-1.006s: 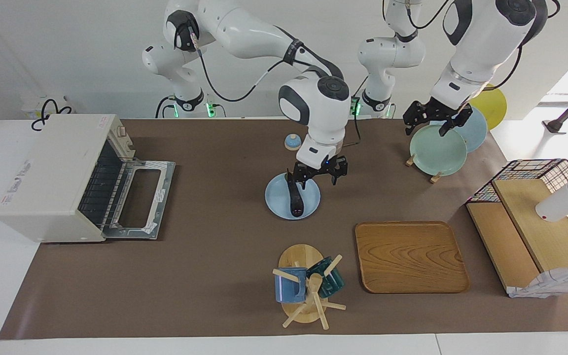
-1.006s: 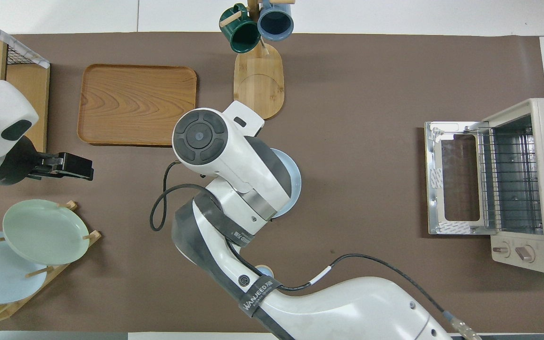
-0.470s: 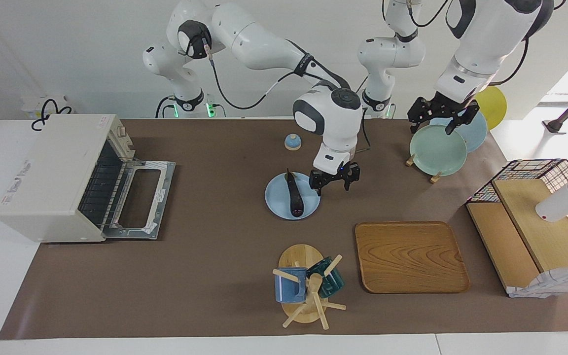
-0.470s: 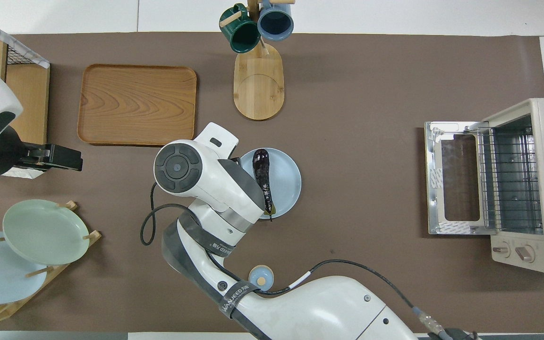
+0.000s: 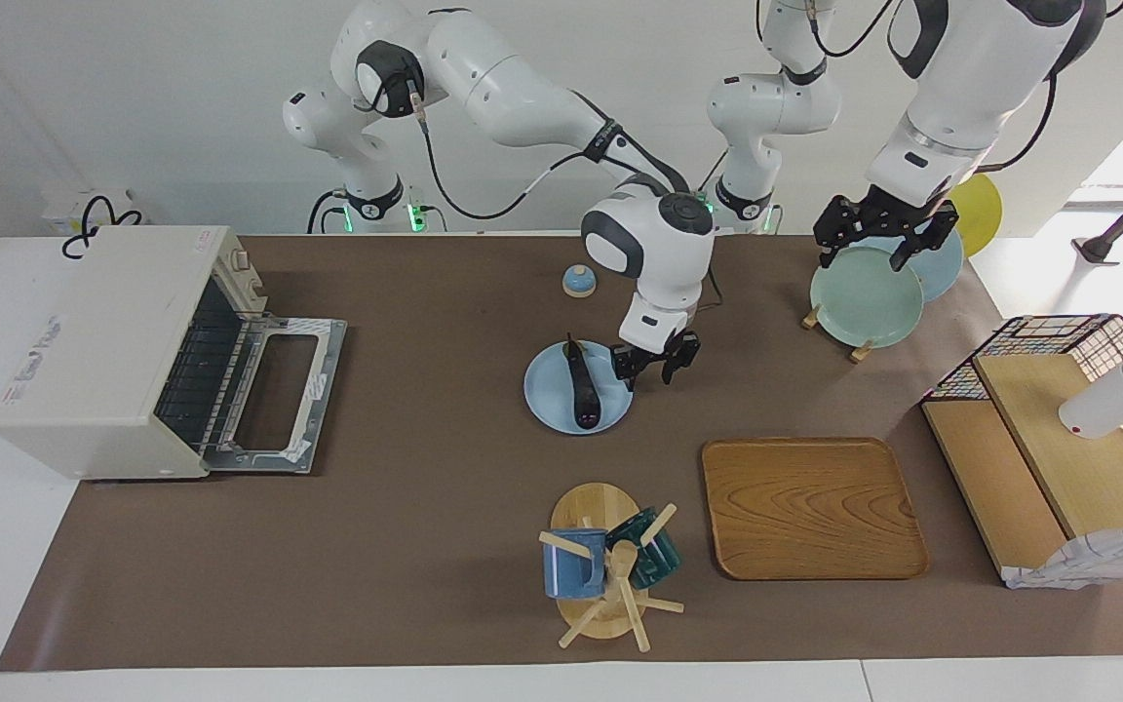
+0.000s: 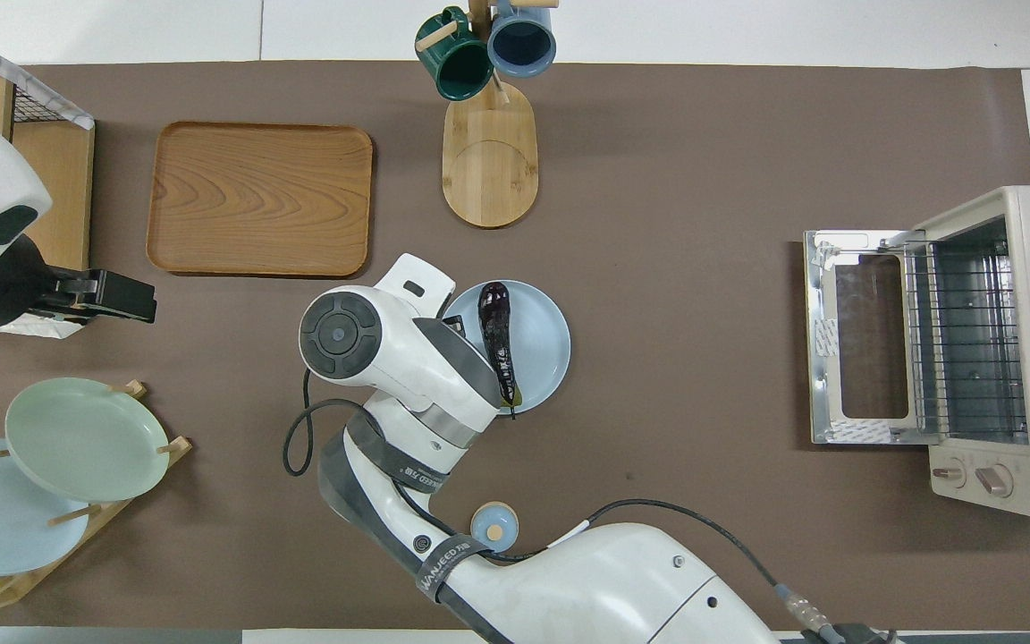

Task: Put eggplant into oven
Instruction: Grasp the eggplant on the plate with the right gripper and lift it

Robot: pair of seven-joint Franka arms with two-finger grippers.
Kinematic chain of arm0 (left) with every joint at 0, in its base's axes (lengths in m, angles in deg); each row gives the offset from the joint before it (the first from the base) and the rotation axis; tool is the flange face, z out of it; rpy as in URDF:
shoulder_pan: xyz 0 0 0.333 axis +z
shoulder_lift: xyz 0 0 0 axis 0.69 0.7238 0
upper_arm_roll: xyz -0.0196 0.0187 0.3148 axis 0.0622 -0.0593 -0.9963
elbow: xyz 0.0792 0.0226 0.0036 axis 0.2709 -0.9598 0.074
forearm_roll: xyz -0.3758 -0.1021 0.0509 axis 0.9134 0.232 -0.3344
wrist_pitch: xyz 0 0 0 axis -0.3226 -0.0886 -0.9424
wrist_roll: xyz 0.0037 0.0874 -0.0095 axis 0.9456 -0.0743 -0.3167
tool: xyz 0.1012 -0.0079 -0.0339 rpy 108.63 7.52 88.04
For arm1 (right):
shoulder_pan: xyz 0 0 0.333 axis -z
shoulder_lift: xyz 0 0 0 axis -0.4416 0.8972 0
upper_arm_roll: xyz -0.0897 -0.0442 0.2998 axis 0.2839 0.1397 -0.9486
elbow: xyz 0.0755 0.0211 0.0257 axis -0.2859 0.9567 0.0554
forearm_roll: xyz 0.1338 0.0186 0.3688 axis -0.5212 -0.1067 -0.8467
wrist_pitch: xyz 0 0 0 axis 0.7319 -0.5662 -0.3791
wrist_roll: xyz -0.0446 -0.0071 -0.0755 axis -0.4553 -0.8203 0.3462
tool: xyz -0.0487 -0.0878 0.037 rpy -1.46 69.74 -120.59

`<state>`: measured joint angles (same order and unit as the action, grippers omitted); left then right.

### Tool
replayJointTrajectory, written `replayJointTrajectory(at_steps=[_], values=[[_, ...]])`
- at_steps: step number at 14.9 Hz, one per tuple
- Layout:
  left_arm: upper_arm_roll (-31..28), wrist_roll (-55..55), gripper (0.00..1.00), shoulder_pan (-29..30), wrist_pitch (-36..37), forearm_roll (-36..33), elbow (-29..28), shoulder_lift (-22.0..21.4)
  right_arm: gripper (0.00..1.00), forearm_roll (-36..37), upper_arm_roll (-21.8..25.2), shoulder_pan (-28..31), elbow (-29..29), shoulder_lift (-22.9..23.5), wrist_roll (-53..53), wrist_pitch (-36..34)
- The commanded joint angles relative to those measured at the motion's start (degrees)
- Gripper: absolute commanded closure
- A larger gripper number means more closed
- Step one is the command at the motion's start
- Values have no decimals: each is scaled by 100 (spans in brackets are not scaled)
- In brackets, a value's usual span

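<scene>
The dark purple eggplant [image 5: 581, 385] lies on a pale blue plate [image 5: 547, 405] at the middle of the table; it also shows in the overhead view [image 6: 497, 340] on the plate [image 6: 546, 344]. My right gripper [image 5: 654, 363] is open and empty, low beside the eggplant at the plate's edge toward the left arm's end; in the overhead view its wrist hides it. The cream oven [image 5: 103, 341] stands at the right arm's end with its door [image 5: 279, 390] dropped open and the rack showing [image 6: 962, 340]. My left gripper [image 5: 871, 239] is open, high beside the plate rack.
A plate rack with a green plate [image 5: 864, 297] stands near the left arm's base. A wooden tray [image 5: 810, 507] and a mug tree [image 5: 605, 561] are farther from the robots. A small blue knobbed lid [image 5: 578, 281] lies near the robots. A wire-and-wood shelf [image 5: 1059, 448] is at the left arm's end.
My right gripper came down beside the eggplant, which stayed on the plate. My left gripper rose slightly beside the rack.
</scene>
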<state>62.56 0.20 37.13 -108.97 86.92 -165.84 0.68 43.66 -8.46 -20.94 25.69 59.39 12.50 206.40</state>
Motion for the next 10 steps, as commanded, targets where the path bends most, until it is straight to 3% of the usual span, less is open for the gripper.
replayJointTrajectory(at_steps=[1, 6, 7, 8, 10], values=[[-17, 68, 0, -54, 18, -124, 11, 55, 56, 117, 14, -32, 392, -200, 269, 105], [-8, 86, 0, 8, 17, -123, 3, 73, 69, 126, 14, -40, 577, -288, 410, -36], [26, 86, 0, 69, 26, -123, 11, 82, 75, 126, 14, -32, 621, -314, 402, -19], [53, 94, 0, 139, 35, -123, 11, 82, 94, 126, 14, -32, 621, -315, 384, -27], [53, 95, 0, 149, 17, -123, 29, 91, 100, 240, 6, -32, 700, -341, 384, -45]])
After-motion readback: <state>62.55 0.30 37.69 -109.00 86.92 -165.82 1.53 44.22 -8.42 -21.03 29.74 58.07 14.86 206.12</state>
